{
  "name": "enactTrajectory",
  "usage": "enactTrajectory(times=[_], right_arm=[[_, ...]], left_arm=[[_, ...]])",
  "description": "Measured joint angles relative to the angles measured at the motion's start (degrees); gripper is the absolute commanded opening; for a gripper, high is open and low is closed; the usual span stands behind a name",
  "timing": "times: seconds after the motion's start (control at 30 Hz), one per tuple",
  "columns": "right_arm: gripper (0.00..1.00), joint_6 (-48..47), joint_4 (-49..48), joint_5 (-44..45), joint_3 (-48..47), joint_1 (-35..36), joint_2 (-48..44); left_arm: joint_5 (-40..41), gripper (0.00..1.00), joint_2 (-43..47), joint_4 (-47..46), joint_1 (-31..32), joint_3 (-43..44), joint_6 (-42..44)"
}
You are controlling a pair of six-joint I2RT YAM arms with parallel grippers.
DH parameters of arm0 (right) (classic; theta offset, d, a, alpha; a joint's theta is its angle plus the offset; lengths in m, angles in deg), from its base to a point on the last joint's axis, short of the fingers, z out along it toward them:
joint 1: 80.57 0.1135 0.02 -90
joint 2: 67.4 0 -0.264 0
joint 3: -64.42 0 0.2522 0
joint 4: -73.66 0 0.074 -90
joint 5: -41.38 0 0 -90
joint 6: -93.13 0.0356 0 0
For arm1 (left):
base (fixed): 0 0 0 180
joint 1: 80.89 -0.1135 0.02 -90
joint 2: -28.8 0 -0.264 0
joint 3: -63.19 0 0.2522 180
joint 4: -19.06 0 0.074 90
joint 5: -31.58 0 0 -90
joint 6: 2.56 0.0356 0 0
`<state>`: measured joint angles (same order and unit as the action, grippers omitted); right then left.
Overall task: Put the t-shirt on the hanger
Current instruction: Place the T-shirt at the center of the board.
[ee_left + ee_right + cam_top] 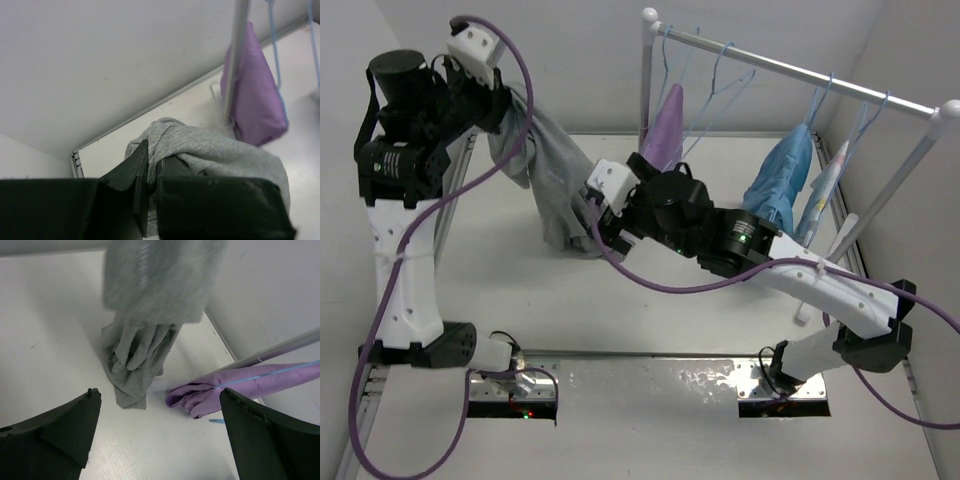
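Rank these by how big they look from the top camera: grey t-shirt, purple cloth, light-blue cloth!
1. The soft grey t-shirt.
2. The light-blue cloth garment.
3. The purple cloth garment, though the black right arm may hide its bottom, so places two and three are unsure.

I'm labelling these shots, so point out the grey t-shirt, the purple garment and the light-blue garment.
grey t-shirt (552, 190), top external view, middle of the hanging fabric.
purple garment (667, 125), top external view, middle of its draped body.
light-blue garment (782, 178), top external view, middle of its hanging body.
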<state>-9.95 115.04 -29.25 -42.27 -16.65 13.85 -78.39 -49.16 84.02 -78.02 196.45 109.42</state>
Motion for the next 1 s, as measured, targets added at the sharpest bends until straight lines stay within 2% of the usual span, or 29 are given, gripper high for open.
enactTrajectory(times=[0.2,0.3,0.67,1.0], right_arm=[[0.99,-0.24,0.09,1.57,-0.28,4.76,4.92],[0.99,-0.15,0.09,1.62,0.09,5.22,6.49],[0.99,1.73,-1.46,5.20,7.65,5.18,3.93],[0.99,2.62,-1.81,5.09,9.84,5.18,2.73]], left_arm=[[2.99,0.00,-15.26,-3.54,-0.37,18.95,-6.25],[2.78,0.00,-18.40,-6.47,-0.37,23.63,-9.14],[-3.41,0.00,-11.89,-9.01,-0.37,23.98,-13.42],[-1.25,0.00,-11.04,-8.55,-0.37,22.21,-11.50]])
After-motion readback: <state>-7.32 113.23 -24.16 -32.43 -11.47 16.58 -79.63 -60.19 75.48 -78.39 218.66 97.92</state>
